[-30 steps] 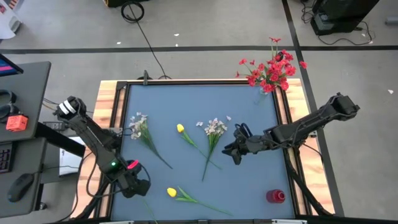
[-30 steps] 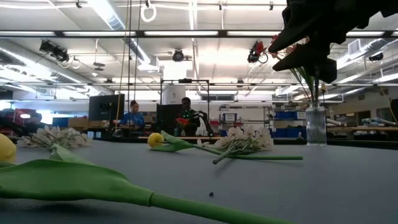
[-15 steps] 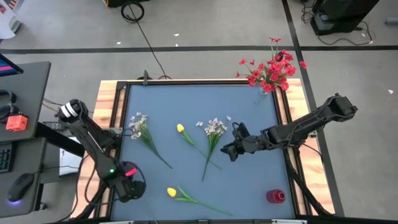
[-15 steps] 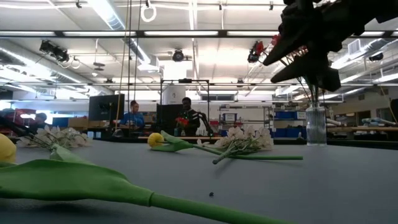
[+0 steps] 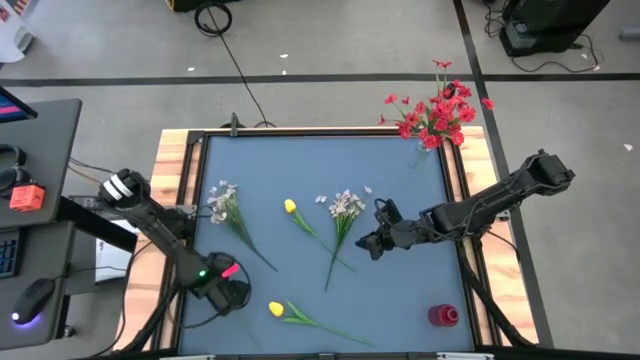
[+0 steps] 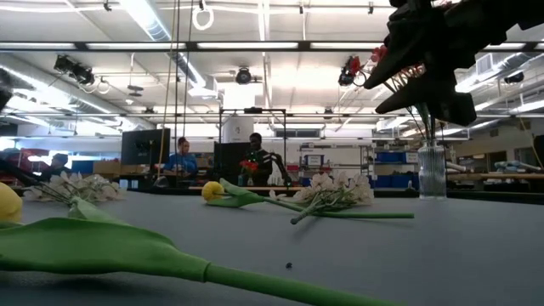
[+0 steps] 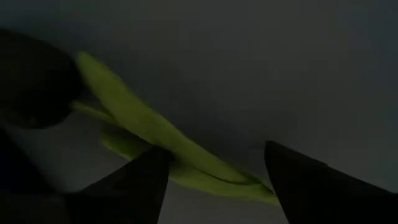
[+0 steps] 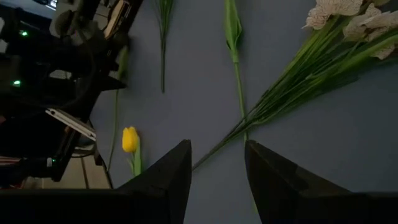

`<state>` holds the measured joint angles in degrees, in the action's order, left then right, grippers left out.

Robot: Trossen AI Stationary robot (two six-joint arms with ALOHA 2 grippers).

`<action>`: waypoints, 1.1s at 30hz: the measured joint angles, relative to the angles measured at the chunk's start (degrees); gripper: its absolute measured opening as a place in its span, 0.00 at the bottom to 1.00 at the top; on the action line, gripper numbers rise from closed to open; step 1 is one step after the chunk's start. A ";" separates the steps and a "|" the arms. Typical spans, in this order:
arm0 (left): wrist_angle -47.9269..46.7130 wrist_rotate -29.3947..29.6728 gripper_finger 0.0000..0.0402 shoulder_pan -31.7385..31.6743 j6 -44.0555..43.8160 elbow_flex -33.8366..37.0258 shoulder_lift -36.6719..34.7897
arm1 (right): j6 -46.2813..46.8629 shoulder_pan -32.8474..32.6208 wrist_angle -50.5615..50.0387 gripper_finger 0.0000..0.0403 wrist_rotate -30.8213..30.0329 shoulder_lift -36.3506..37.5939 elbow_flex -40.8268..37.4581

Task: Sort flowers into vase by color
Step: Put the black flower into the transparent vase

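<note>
Several flowers lie flat on the blue table. A yellow tulip (image 5: 275, 309) lies near the near edge, a second yellow tulip (image 5: 290, 207) at mid-table. One whitish spray (image 5: 347, 205) is at the centre and another (image 5: 222, 200) to the left. Red flowers (image 5: 435, 115) stand in a clear vase (image 6: 432, 170) at the far right corner. My left gripper (image 5: 232, 292) is open just left of the near tulip, its fingers either side of the green leaves (image 7: 155, 130). My right gripper (image 5: 370, 243) hovers open above the table, right of the central spray's stem (image 8: 280, 93).
A small red container (image 5: 443, 316) stands near the near right corner. The table has a raised wooden rim (image 5: 170, 170). A desk with gear sits left of the table. People are at work in the room far behind the table, in the low view.
My left gripper has come down lower beside the near yellow tulip. The flowers lie where they were. My right gripper has kept almost still over the table.
</note>
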<state>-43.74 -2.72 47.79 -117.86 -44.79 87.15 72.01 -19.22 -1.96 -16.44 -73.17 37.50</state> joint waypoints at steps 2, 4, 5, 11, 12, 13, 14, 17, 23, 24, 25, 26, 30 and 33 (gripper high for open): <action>0.04 -0.16 0.62 -2.65 2.87 0.09 -0.29 | 0.03 0.00 -0.06 0.39 0.27 0.01 0.00; 0.16 -0.38 0.58 -5.35 5.96 -0.40 -0.77 | 0.01 0.00 -0.10 0.39 1.26 0.02 0.00; 0.21 -0.18 0.56 -6.53 7.78 -0.67 -0.98 | -0.02 0.00 -0.10 0.39 1.56 0.02 0.00; 0.15 1.79 0.49 -12.94 18.55 -2.27 -1.03 | -1.11 0.00 -1.24 0.39 3.48 0.02 0.00; 0.11 1.76 0.49 -13.66 19.25 -2.73 -1.03 | -1.13 0.00 -1.62 0.39 3.91 0.02 0.00; 0.06 1.80 0.49 -14.20 19.96 -3.47 -1.03 | -1.24 0.00 -1.93 0.39 4.50 0.02 0.00; -0.07 1.79 0.48 -14.43 20.01 -4.43 -1.03 | -1.45 0.00 -2.13 0.39 5.10 0.02 0.00; -0.37 1.57 0.48 -13.97 19.84 -8.57 -1.03 | -2.09 -0.17 -2.62 0.39 6.17 0.04 0.00; -7.58 9.09 0.48 -10.56 11.90 -17.69 -1.03 | -3.68 -0.20 -4.32 0.39 6.24 0.04 0.00; -6.77 12.45 0.48 -8.84 8.97 -17.77 -0.72 | -3.96 -0.20 -4.77 0.39 6.38 0.04 0.00; -4.93 15.38 0.48 -7.05 5.77 -17.40 0.00 | -4.44 -0.20 -5.25 0.39 6.88 0.04 0.00; -2.00 17.10 0.48 -5.25 2.28 -16.31 0.81 | -4.88 -0.20 -5.69 0.39 7.31 0.04 0.00; 3.68 14.64 0.46 -2.25 -5.34 -12.73 5.49 | -6.09 -0.33 -7.08 0.39 7.56 0.04 0.00; 3.83 13.63 0.46 -4.05 -5.17 -12.73 7.10 | -7.71 -0.33 -7.10 0.39 8.15 0.04 0.00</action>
<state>-39.91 10.91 43.75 -123.03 -57.52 94.26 64.30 -19.55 -9.06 -8.29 -73.12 37.50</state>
